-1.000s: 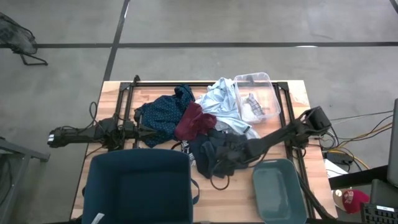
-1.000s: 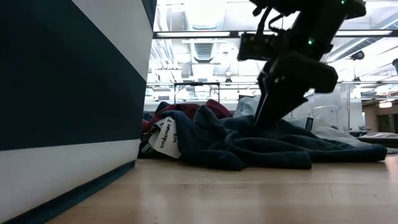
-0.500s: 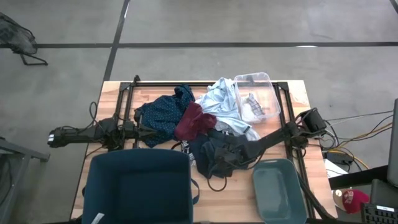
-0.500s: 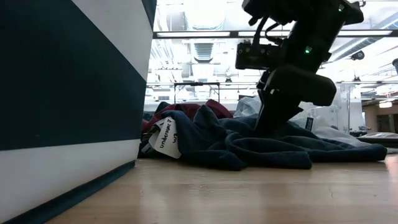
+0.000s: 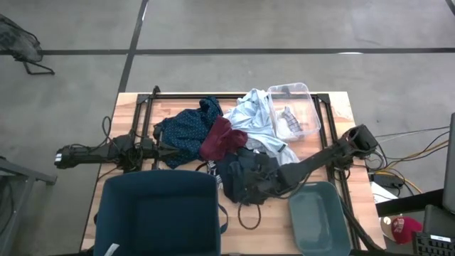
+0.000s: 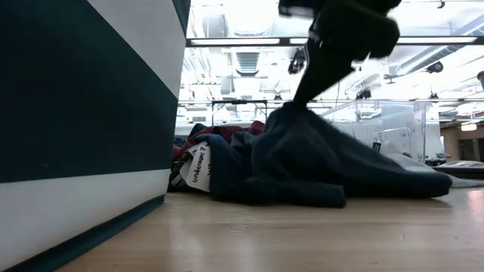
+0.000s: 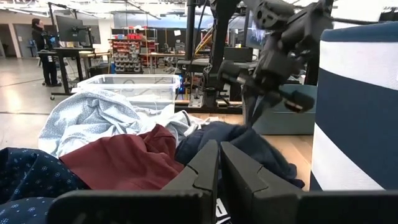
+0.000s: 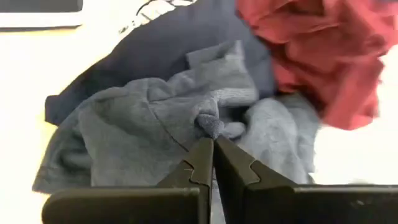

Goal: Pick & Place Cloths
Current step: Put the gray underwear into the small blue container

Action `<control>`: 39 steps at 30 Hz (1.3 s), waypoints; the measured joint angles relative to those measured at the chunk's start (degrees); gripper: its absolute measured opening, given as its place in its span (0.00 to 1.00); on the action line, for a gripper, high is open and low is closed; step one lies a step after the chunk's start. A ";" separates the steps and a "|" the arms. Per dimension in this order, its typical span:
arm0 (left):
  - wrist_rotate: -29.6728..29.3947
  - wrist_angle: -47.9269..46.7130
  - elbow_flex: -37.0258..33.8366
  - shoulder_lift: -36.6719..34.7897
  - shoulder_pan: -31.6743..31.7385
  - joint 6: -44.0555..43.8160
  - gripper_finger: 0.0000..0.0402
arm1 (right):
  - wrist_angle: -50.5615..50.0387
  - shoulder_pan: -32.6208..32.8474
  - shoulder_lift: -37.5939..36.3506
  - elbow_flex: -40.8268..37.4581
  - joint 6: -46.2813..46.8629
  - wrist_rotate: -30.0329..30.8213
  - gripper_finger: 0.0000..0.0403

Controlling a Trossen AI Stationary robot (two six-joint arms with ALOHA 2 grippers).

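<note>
Wooden counter [image 5: 341, 107]: right tool [image 8: 212, 144] reaches low beside the maroon piece [image 5: 222, 139], pinching the black garment [image 5: 245, 178]; left tool [image 7: 219, 149] sits closed.

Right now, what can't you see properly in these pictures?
- What the white tag says: low view, too small.
- What's inside the dark blue bin: high view, too dark; low view shows only its wall.
- Cloth in the clear tub: too small to name.

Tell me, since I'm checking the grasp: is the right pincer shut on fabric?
Shut. The right pincer pinches a fold of the dark garment, its fingers pressed together.
</note>
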 joint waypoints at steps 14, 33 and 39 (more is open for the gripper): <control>0.02 0.00 0.00 0.00 0.02 0.00 0.06 | -30.74 6.29 -1.41 19.93 11.74 14.70 0.02; 0.02 0.02 0.00 0.00 0.00 0.00 0.06 | -53.12 14.15 -2.89 49.28 15.65 7.96 0.02; 0.02 0.02 0.00 0.02 0.02 0.00 0.06 | -53.34 18.60 -6.09 54.04 17.35 -1.32 0.02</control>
